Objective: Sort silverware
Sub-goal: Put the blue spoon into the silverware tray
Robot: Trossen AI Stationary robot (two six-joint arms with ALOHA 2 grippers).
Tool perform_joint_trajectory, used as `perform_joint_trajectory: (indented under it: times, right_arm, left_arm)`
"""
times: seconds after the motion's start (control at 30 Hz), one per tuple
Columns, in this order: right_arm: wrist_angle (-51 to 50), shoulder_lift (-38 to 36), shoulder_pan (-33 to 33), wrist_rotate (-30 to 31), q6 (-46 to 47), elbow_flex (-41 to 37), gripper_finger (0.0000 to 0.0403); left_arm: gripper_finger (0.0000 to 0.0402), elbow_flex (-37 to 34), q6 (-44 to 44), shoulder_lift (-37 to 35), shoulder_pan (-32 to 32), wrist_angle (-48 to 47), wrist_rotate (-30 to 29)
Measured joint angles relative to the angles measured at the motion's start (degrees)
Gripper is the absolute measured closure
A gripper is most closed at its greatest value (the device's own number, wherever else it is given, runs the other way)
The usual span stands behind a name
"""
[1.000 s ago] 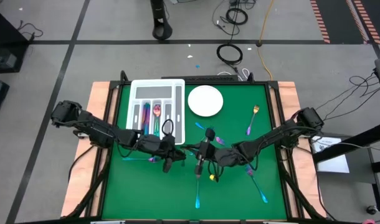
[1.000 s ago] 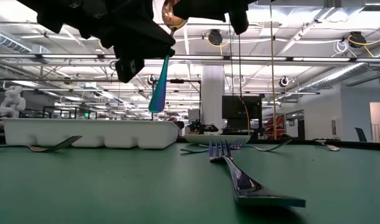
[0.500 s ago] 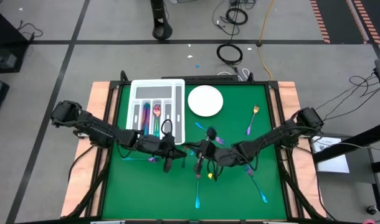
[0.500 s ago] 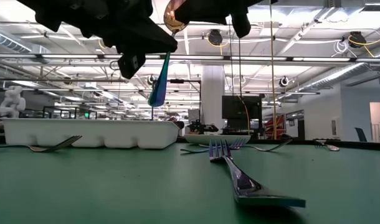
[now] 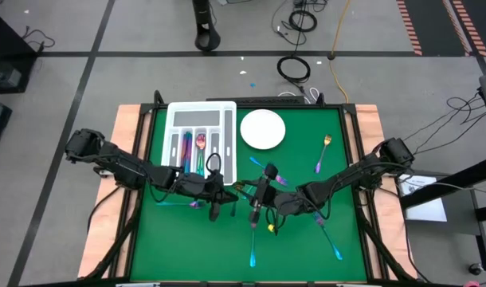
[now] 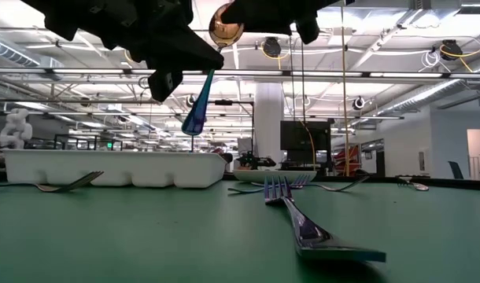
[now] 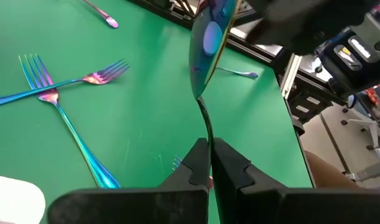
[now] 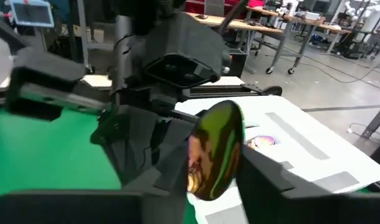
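An iridescent spoon [image 6: 204, 86] hangs above the middle of the green table, gold bowl [image 6: 224, 23] up and blue handle end [image 6: 195, 122] down. My left gripper [image 7: 209, 152] is shut on its handle. My right gripper [image 8: 215, 186] faces it from the right, its fingers standing on either side of the bowl [image 8: 215, 149] and looking open. In the high view both grippers meet at the table's centre [image 5: 239, 191]. More silverware lies on the table: two crossed forks [image 7: 50, 93] and a fork [image 6: 303, 220] near the front. My left gripper pinches the spoon's thin handle [image 7: 206, 134] between its two fingers, a short way below the bowl. The fingers lie across the handle. The spoon is clear of the table, steeply tilted, its free handle end hanging below the fingers. My right gripper: whether its fingers touch the bowl, I cannot tell.
A white divided tray [image 5: 219, 112] holding some pieces stands at the far left, with a round white plate [image 5: 263, 129] to its right. A gold-headed fork [image 5: 326, 143] lies at the far right, and blue pieces [image 5: 252, 247] [image 5: 331, 239] lie near the front edge.
The spoon's hanging handle end has swung a little toward the table's left, and more of its gold bowl shows under my right gripper. Both arms have kept their places above the table's centre.
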Motion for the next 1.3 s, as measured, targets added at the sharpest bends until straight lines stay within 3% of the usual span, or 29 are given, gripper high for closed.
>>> perform_joint_trajectory:
  times: [0.17, 0.3, 0.53, 0.7, 0.77, 1.07, 1.3]
  right_arm:
    - [-1.84, -2.55, 0.97, 0.23, -2.53, 0.0, 0.0226]
    - [-7.11, -6.12, 1.92, 0.16, -1.22, 0.0, 0.02]
    - [-16.89, -11.66, 3.75, 0.18, 3.01, 0.0, 0.0201]
    - [-19.08, -12.98, 4.53, 0.21, 4.94, 0.02, 0.0203]
    - [-19.19, -12.98, 4.7, 0.2, 4.99, 0.02, 0.0203]
    - [-19.31, -12.98, 4.67, 0.22, 5.03, 0.02, 0.0203]
    - [-19.76, -12.98, 4.67, 0.22, 5.03, 0.02, 0.0204]
  left_arm:
    - [0.0401, -0.02, -2.92, -3.77, 1.11, -3.56, 1.37]
    - [0.0401, -0.02, -4.48, -10.51, 3.65, -11.33, 2.07]
    - [0.0401, -0.02, -6.27, -21.85, 10.61, -29.85, 2.7]
    - [0.0401, -0.02, -7.44, -26.04, 18.84, -42.73, 2.38]
    - [0.0401, -0.02, -7.49, -26.5, 23.14, -45.99, 3.47]
    - [0.0401, -0.02, -5.92, -24.77, 42.97, -47.9, 19.41]
    - [0.0401, -1.85, -5.76, -18.62, 49.72, -45.72, 23.12]
